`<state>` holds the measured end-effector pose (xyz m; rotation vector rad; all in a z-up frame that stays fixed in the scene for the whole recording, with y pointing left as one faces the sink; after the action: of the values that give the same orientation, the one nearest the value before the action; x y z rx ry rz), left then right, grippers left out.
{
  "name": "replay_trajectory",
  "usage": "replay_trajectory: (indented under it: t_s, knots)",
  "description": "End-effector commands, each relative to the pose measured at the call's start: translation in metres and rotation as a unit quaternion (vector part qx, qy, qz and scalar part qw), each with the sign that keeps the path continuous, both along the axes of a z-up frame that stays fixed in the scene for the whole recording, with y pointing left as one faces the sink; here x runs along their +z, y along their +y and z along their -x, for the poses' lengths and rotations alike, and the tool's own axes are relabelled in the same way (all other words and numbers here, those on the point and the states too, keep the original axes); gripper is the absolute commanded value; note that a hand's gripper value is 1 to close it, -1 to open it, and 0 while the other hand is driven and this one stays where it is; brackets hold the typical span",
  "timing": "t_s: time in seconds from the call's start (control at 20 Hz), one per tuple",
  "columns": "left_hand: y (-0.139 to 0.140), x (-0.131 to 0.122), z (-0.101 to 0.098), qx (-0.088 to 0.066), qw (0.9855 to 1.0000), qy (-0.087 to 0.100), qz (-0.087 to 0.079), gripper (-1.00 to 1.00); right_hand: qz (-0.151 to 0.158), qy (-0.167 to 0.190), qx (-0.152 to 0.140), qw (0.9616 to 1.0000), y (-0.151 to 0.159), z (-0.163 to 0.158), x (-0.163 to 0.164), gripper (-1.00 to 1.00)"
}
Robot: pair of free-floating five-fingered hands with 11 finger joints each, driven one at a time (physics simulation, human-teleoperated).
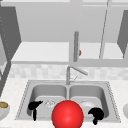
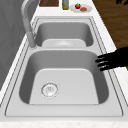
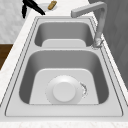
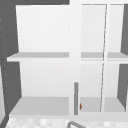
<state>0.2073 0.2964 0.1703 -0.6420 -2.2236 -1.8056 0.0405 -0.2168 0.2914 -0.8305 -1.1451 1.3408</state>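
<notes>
Hands hovered at the sink (image 1: 25, 86) front edge.
Left hand (image 1: 34, 107) flat w/ fingers straight over left basin rim; right hand (image 1: 96, 114) curled, holding nothing; ball (image 1: 67, 115) sat btw them.

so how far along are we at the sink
Looks done: a plate lies in the right basin. In hand: nothing. The left hand hovers open over the left basin at its front rim, and the right hand is by the right basin. Left: the ball between them, which neither hand grips.
</notes>
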Motion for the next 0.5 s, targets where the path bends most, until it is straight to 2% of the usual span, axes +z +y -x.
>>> replay_trajectory:
  t_s: [0.0,0.2,0.3,0.45]
  knots:
    - [-0.012,0.01,0.016,0.032,0.9994,-0.01,-0.005,-1.0,0.0,0.0,0.0,1.0,0.0,0.0,0.0,0.0]
    - [-0.023,0.018,0.031,0.033,0.9993,-0.011,-0.01,-1.0,0.0,0.0,0.0,1.0,0.0,0.0,0.0,0.0]
    - [-0.028,0.021,0.042,0.032,0.9994,-0.006,-0.011,-1.0,0.0,0.0,0.0,1.0,0.0,0.0,0.0,0.0]
    - [-0.033,0.026,0.053,0.028,0.9995,-0.012,-0.007,-1.0,0.0,0.0,0.0,1.0,0.0,0.0,0.0,0.0]
